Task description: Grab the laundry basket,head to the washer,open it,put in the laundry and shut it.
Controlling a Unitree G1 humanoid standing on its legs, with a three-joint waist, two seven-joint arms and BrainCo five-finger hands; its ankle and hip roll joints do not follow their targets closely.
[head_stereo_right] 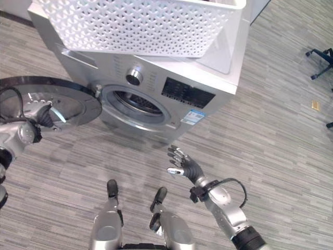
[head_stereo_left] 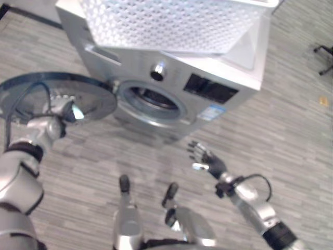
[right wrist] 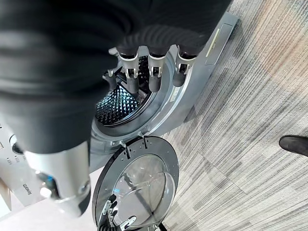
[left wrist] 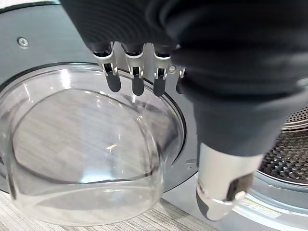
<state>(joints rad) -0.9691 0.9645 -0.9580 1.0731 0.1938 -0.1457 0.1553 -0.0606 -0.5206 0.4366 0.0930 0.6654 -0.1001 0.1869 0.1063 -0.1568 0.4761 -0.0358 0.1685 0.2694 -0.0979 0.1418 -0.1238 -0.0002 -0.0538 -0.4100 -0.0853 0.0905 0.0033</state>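
The silver front-loading washer (head_stereo_right: 156, 99) stands on the grey plank floor, and its round door (head_stereo_right: 52, 104) is swung wide open to the robot's left, hinged beside the opening. The door has a dark rim and a clear bulging glass bowl (left wrist: 82, 159) in its middle. The drum (right wrist: 118, 103) is exposed, a perforated metal cylinder inside a bright ring; no clothes can be seen in the part that shows. Above the opening sit a chrome dial (head_stereo_right: 134, 76) and a dark control panel (head_stereo_right: 188, 94). On top of the washer rests the white laundry basket (head_stereo_right: 145, 26), its lattice wall overhanging the front edge. Its contents are out of sight.
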